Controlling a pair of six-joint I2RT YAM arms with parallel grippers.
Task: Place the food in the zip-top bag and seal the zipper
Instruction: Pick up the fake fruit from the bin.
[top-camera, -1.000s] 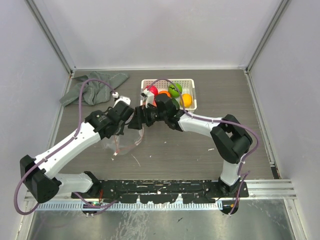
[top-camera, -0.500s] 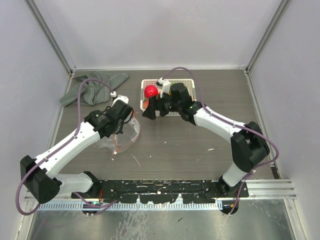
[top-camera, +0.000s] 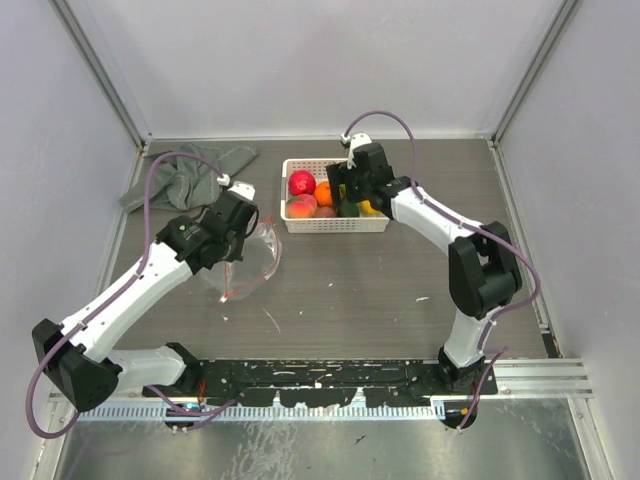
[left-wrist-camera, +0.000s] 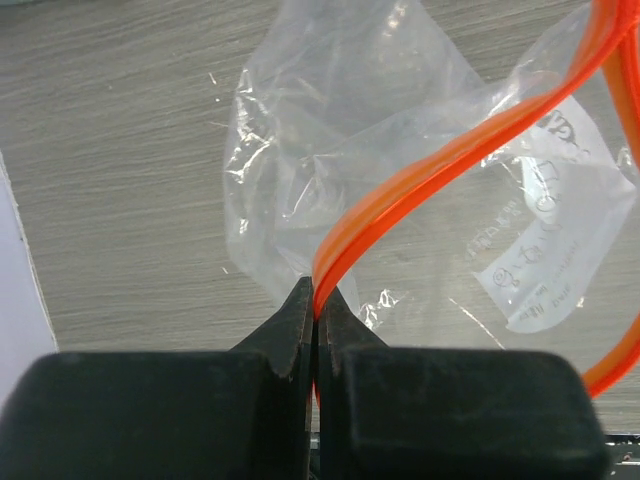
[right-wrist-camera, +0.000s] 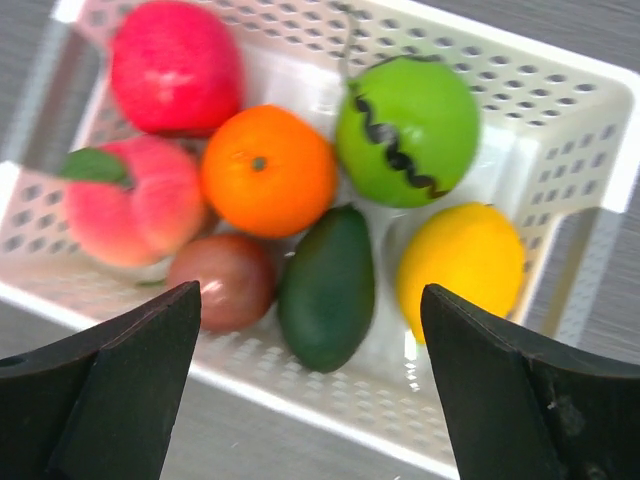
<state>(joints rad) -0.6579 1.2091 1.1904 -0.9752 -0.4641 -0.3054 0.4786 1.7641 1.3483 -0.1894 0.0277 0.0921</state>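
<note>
Orange-red plastic is what my left end effector (left-wrist-camera: 316, 308) has hold of: its two fingers are pressed together on the zipper (left-wrist-camera: 470, 140), and the strip curves up and away from them. The clear zip-top bag (left-wrist-camera: 330, 120) spreads crumpled over the wood-grain counter (left-wrist-camera: 120, 150), near the left end of the white lattice basket (right-wrist-camera: 560, 150) but not touching it. My right end effector (right-wrist-camera: 310, 300) is spread wide, holds nothing, and hovers above that basket.

All the food sits inside the basket: a red fruit (right-wrist-camera: 172, 65), an orange fruit (right-wrist-camera: 268, 170), a green fruit (right-wrist-camera: 407, 130), a yellow fruit (right-wrist-camera: 460, 268), a peach (right-wrist-camera: 135, 200) with a leaf, a dark brown fruit (right-wrist-camera: 222, 292), and a dark green fruit (right-wrist-camera: 328, 285) lying between the brown and the yellow. A grey cloth (top-camera: 190, 170) lies bunched at the far left corner.
</note>
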